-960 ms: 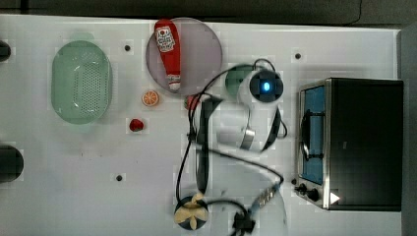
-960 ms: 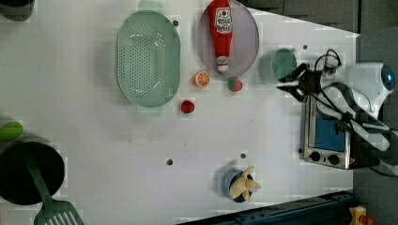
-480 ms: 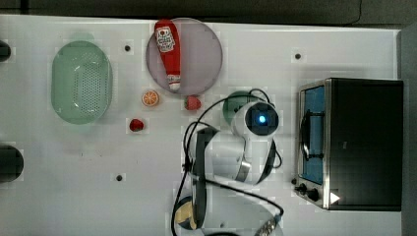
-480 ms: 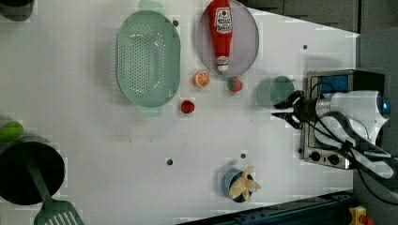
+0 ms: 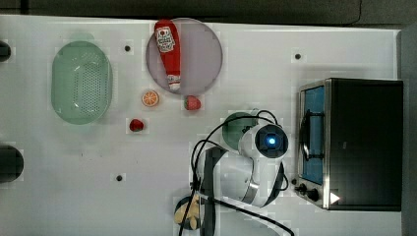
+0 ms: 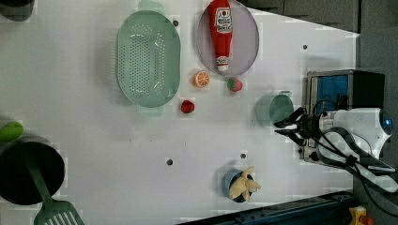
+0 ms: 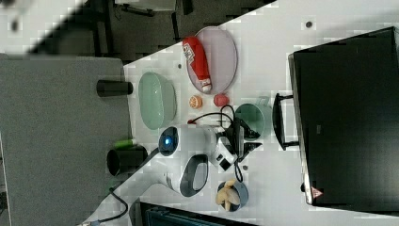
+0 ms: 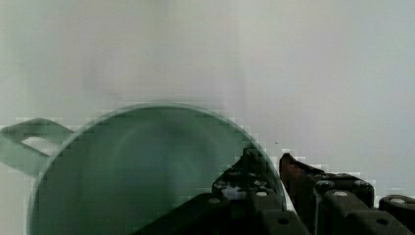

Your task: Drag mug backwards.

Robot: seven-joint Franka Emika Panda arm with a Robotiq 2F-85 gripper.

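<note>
The dark-green mug [image 5: 234,129] stands on the white table just left of the toaster oven in the top view, half covered by my arm's wrist [image 5: 268,140]. In the wrist view my gripper [image 8: 266,169] is shut on the mug [image 8: 137,166]: one finger is inside the rim, the other outside the wall. The mug's handle [image 8: 29,142] points away to the side. In the left view my gripper [image 6: 287,129] reaches in at the mug [image 6: 274,108] from the left view's right. The right view has the mug [image 7: 251,118] beside the oven handle.
A toaster oven [image 5: 354,142] stands close on the top view's right. A purple plate [image 5: 201,54] with a ketchup bottle [image 5: 167,46], a pale-green colander [image 5: 81,81], an orange slice [image 5: 150,98] and two small red fruits [image 5: 193,102] lie farther off. A bowl with banana [image 5: 187,214] sits by the arm's base.
My arm and the mug have slid together downward in the top view, from beside the purple plate to a spot level with the oven door.
</note>
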